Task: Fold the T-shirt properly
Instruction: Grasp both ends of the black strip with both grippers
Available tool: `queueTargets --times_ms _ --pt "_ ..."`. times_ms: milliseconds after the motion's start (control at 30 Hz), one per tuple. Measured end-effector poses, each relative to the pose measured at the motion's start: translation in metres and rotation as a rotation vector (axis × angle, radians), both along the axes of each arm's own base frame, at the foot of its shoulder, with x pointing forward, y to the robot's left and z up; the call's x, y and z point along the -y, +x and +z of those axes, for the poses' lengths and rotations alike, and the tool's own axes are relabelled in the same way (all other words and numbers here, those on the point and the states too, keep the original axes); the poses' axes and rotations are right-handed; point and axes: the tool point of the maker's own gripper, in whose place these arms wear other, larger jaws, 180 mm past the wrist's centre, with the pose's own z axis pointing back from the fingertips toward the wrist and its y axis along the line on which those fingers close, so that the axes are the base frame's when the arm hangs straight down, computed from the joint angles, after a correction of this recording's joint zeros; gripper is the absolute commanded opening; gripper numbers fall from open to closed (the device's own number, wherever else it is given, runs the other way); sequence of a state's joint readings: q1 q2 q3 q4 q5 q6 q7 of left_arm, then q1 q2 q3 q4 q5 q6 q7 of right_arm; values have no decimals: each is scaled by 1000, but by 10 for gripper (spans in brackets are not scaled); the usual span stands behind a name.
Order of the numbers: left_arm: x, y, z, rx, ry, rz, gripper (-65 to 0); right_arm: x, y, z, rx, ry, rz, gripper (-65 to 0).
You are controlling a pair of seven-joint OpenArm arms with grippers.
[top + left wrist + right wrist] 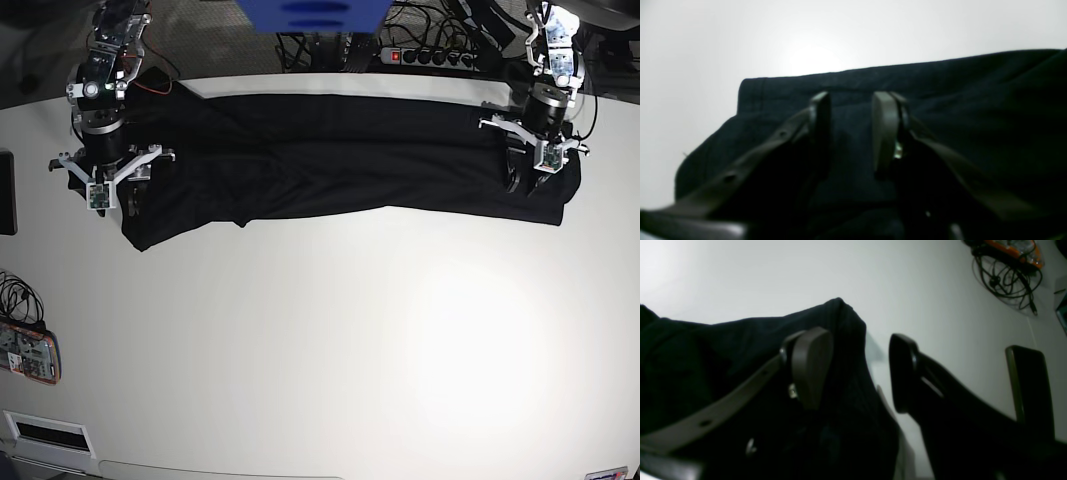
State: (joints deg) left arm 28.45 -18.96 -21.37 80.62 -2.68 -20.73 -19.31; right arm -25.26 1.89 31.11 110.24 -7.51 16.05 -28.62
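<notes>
The black T-shirt (pixel 330 160) lies in a long folded band along the far side of the white table (pixel 330 340). My left gripper (pixel 535 178) is at the shirt's right end in the base view. In the left wrist view it (pixel 851 133) is open, jaws apart just over the cloth (pixel 973 110), near a hemmed corner. My right gripper (pixel 108 195) is at the shirt's left end. In the right wrist view it (pixel 857 373) is open; one finger (pixel 811 366) is over the cloth (pixel 706 356), the other (pixel 903 373) is over bare table beside the shirt's edge.
A power strip (pixel 430 57) and cables lie behind the table's far edge. A blue object (pixel 312 15) hangs at the top. An orange device with coiled cables (pixel 25 350) and a dark flat object (pixel 6 190) sit at the table's left edge.
</notes>
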Motion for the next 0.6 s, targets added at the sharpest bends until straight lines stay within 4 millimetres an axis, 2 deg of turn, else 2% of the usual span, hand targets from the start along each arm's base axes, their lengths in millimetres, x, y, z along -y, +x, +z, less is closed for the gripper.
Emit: queueTargets --times_ms 67,200,467,533,600 --pt "-4 0 -14 -34 -8 19 -486 0 0 0 -1 0 0 -352" --pt "-12 17 -21 -11 -41 51 -486 0 0 0 0 0 0 -352" --pt "-13 17 -22 -2 -47 57 -486 -2 -1 -2 -9 6 1 -352" --pt "-13 17 -22 -2 -47 57 -486 -4 -4 -11 -34 26 -14 -352" --pt "-13 16 -22 -2 -48 58 -486 -9 -12 -32 -104 55 -19 -352"
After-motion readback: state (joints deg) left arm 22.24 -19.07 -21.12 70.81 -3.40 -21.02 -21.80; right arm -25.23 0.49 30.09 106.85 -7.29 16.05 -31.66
